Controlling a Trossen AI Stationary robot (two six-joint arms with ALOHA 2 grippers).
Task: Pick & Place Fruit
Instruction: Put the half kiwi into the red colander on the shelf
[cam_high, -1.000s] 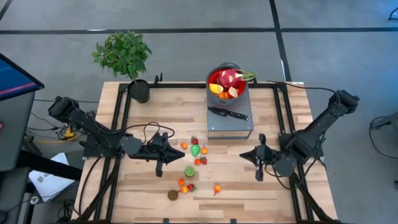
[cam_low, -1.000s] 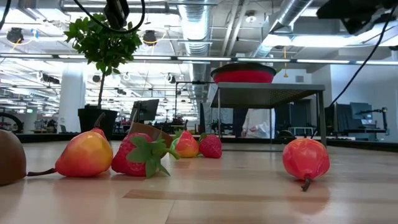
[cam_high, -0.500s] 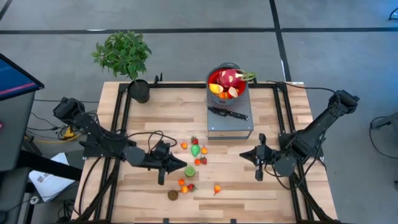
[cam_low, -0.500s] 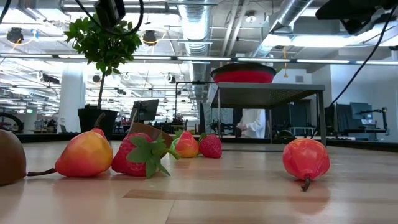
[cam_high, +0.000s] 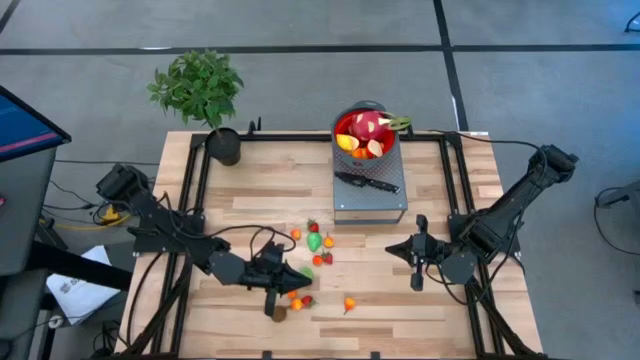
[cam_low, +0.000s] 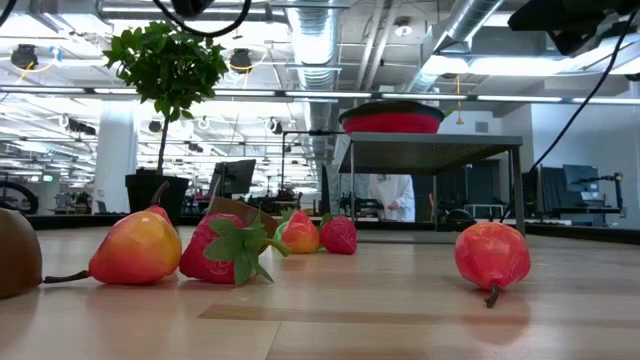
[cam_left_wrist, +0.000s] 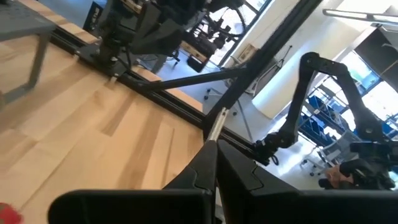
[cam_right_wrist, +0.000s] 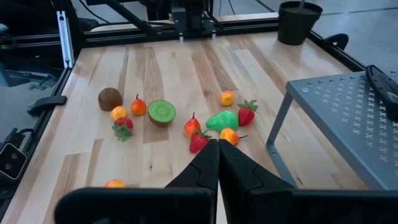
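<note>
Several small toy fruits lie loose on the wooden table: a strawberry (cam_high: 312, 227), a green one (cam_high: 316, 241), a brown one (cam_high: 278, 313) and an orange-red one (cam_high: 349, 304) nearest the front. In the right wrist view a halved green kiwi (cam_right_wrist: 161, 112) lies among them. My left gripper (cam_high: 303, 272) is shut and level above the near part of the cluster, hiding some fruit in the high view. My right gripper (cam_high: 390, 250) is shut and empty, right of the fruits, pointing at them. The dragon fruit (cam_high: 366, 126) sits in the red bowl (cam_high: 345, 122).
The bowl stands on a grey perforated riser (cam_high: 370, 200) at the far middle, with a black-handled knife (cam_high: 367, 182) lying on the riser. A potted plant (cam_high: 222, 145) stands at the far left corner. Black rails (cam_high: 205, 165) run along the table's sides.
My left gripper has moved toward the table's near edge and a little right, from beside the fruit cluster to above its near part, rolling slightly, and it has stayed shut. The fruits have not shifted.
</note>
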